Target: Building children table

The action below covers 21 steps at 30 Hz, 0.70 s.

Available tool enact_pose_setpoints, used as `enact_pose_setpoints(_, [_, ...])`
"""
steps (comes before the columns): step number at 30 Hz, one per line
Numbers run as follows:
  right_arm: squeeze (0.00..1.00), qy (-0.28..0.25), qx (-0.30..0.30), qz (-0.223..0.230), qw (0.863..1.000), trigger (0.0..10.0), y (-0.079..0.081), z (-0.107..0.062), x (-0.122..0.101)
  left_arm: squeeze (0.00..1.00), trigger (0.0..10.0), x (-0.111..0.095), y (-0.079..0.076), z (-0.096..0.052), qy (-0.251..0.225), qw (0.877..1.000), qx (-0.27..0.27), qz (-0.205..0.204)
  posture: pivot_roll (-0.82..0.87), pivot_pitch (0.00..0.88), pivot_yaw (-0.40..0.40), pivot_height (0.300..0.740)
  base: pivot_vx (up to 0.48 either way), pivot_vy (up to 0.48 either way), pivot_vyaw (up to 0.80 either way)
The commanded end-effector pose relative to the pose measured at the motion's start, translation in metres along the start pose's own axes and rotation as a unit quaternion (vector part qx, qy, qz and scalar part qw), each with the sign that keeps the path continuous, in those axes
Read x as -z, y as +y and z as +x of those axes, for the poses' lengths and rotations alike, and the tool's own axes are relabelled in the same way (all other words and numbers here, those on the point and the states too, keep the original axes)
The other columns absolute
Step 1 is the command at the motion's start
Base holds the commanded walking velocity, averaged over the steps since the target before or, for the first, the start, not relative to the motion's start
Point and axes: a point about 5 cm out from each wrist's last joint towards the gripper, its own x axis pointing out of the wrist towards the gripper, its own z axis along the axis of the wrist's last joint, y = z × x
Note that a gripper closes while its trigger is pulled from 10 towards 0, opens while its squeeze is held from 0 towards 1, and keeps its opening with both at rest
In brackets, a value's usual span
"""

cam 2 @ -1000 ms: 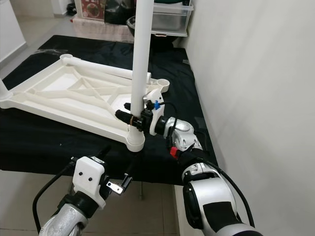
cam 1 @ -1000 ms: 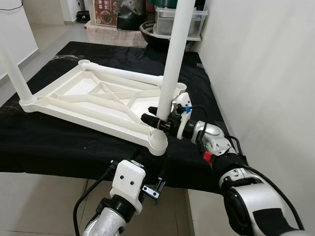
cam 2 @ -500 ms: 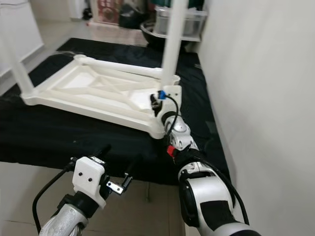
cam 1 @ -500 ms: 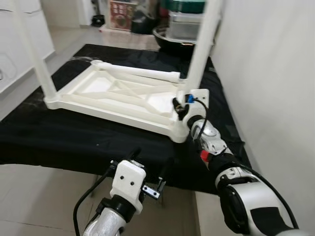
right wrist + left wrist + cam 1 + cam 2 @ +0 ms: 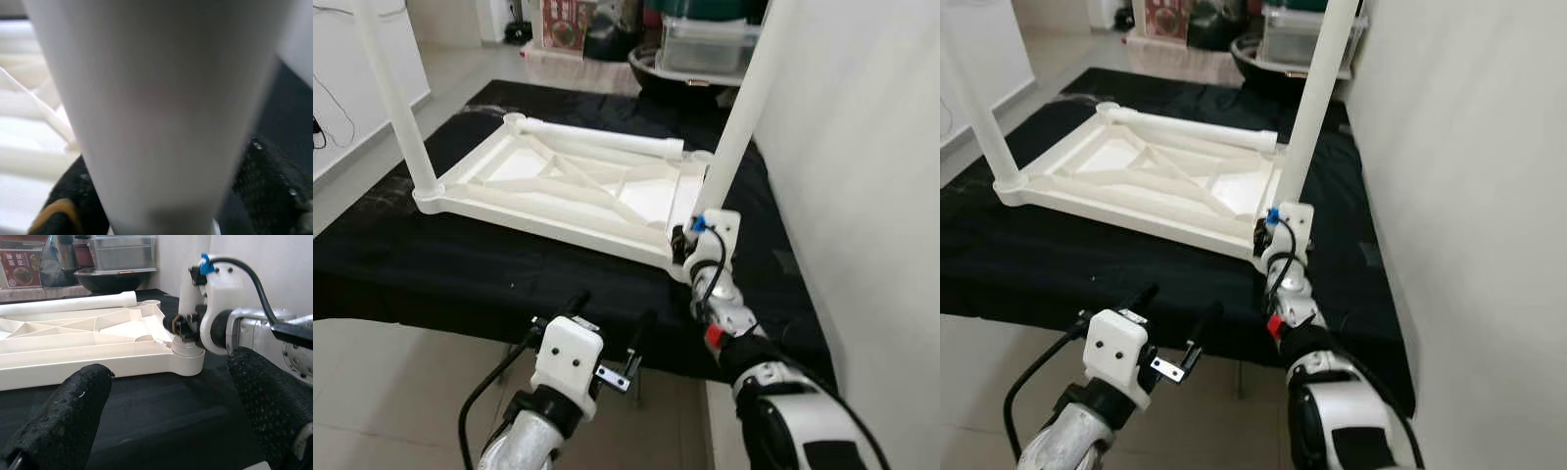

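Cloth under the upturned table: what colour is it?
Black, plain. The cloth shows best in the left eye view, spread beneath the white table frame.

Silver arms, white wrist housings, black cables, textured black fingers [image 5: 73,416].

My right arm reaches forward, its gripper [image 5: 182,328] clamped with a black finger on each side of the upright white leg [image 5: 740,117]. My left gripper [image 5: 609,318] hangs low in front, fingers [image 5: 63,421] spread wide, holding nothing.
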Motion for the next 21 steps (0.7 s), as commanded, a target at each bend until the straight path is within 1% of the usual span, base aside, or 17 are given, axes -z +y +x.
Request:
enact_pose_setpoints(1, [0.0, -0.065, -0.067, 0.011, 0.996, 10.0, 0.004, 0.006, -0.027, 0.0, 10.0, 0.0, 0.0, -0.002, 0.001, 1.0, 0.001, 0.002, 0.11, 0.084, -0.108, 0.74, 0.0, 0.0, 0.0])
enact_pose_setpoints(2, [0.0, -0.065, -0.067, 0.011, 0.996, 10.0, 0.004, 0.006, -0.027, 0.0, 10.0, 0.0, 0.0, -0.002, 0.001, 1.0, 0.001, 0.002, 0.11, 0.084, -0.108, 0.74, 0.0, 0.0, 0.0])
enact_pose_setpoints(3, [0.0, -0.078, -0.131, 0.019, 0.988, 10.0, 0.009, 0.007, -0.036, 0.0, 10.0, 0.001, 0.0, -0.002, 0.001, 1.0, 0.001, 0.002, 0.11, 0.08, -0.107, 0.74, 0.0, 0.0, 0.0])
enact_pose_setpoints(4, [0.0, -0.078, -0.131, 0.019, 0.988, 10.0, 0.009, 0.007, -0.036, 0.0, 10.0, 0.001, 0.0, -0.002, 0.001, 1.0, 0.001, 0.002, 0.11, 0.08, -0.107, 0.74, 0.0, 0.0, 0.0])
enact_pose_setpoints(6, [0.0, -0.075, -0.265, 0.051, 0.96, 10.0, 0.012, 0.007, -0.048, 0.0, 10.0, 0.001, -0.001, -0.002, 0.002, 1.0, 0.002, 0.003, 0.11, 0.074, -0.106, 0.74, 0.0, 0.0, 0.0])
enact_pose_setpoints(7, [0.0, -0.075, -0.265, 0.051, 0.96, 10.0, 0.012, 0.007, -0.048, 0.0, 10.0, 0.001, -0.001, -0.002, 0.002, 1.0, 0.002, 0.003, 0.11, 0.074, -0.106, 0.74, 0.0, 0.0, 0.0])
enact_pose_setpoints(9, [0.0, -0.063, -0.339, 0.072, 0.936, 10.0, 0.013, 0.006, -0.054, 0.0, 10.0, 0.001, -0.001, -0.002, 0.002, 1.0, 0.003, 0.003, 0.11, 0.076, -0.108, 0.74, 0.0, 0.0, 0.0])
enact_pose_setpoints(11, [0.0, -0.061, -0.353, 0.076, 0.931, 10.0, 0.013, 0.005, -0.054, 0.0, 10.0, 0.001, -0.001, -0.002, 0.002, 1.0, 0.003, 0.003, 0.11, 0.074, -0.106, 0.74, 0.0, 0.0, 0.0])
enact_pose_setpoints(12, [0.0, -0.048, -0.41, 0.073, 0.908, 10.0, 0.018, 0.001, -0.054, 0.0, 10.0, 0.002, -0.001, -0.002, 0.003, 1.0, 0.003, 0.004, 0.11, 0.073, -0.105, 0.74, 0.0, 0.0, 0.0])
enact_pose_setpoints(13, [0.0, -0.048, -0.41, 0.073, 0.908, 10.0, 0.018, 0.001, -0.054, 0.0, 10.0, 0.002, -0.001, -0.002, 0.003, 1.0, 0.003, 0.004, 0.11, 0.073, -0.105, 0.74, 0.0, 0.0, 0.0])
enact_pose_setpoints(14, [0.0, -0.016, -0.513, 0.065, 0.856, 10.0, 0.025, -0.008, -0.05, 0.0, 10.0, 0.002, -0.001, -0.002, 0.004, 1.0, 0.004, 0.005, 0.11, 0.07, -0.106, 0.74, 0.0, 0.0, 0.0])
enact_pose_setpoints(15, [0.0, -0.016, -0.513, 0.065, 0.856, 10.0, 0.025, -0.008, -0.05, 0.0, 10.0, 0.002, -0.001, -0.002, 0.004, 1.0, 0.004, 0.005, 0.11, 0.07, -0.106, 0.74, 0.0, 0.0, 0.0])
enact_pose_setpoints(17, [0.0, 0.004, -0.571, 0.046, 0.82, 10.0, 0.032, -0.015, -0.044, 0.0, 10.0, 0.002, -0.001, -0.003, 0.004, 1.0, 0.005, 0.005, 0.12, 0.066, -0.109, 0.74, 0.0, 0.0, 0.0])
enact_pose_setpoints(18, [0.0, 0.004, -0.571, 0.046, 0.82, 10.0, 0.032, -0.015, -0.044, 0.0, 10.0, 0.002, -0.001, -0.003, 0.004, 1.0, 0.005, 0.005, 0.12, 0.066, -0.109, 0.74, 0.0, 0.0, 0.0])
enact_pose_setpoints(19, [0.0, 0.011, -0.593, 0.039, 0.804, 10.0, 0.034, -0.019, -0.041, 0.0, 10.0, 0.002, -0.002, -0.003, 0.004, 1.0, 0.005, 0.005, 0.12, 0.066, -0.109, 0.74, 0.0, 0.0, 0.0])
enact_pose_setpoints(20, [0.0, 0.011, -0.593, 0.039, 0.804, 10.0, 0.034, -0.019, -0.041, 0.0, 10.0, 0.002, -0.002, -0.003, 0.004, 1.0, 0.005, 0.005, 0.12, 0.066, -0.109, 0.74, 0.0, 0.0, 0.0])
enact_pose_setpoints(21, [0.0, 0.017, -0.621, 0.031, 0.783, 10.0, 0.039, -0.024, -0.037, 0.0, 10.0, 0.002, -0.002, -0.003, 0.004, 1.0, 0.005, 0.005, 0.12, 0.063, -0.109, 0.74, 0.0, 0.0, 0.0])
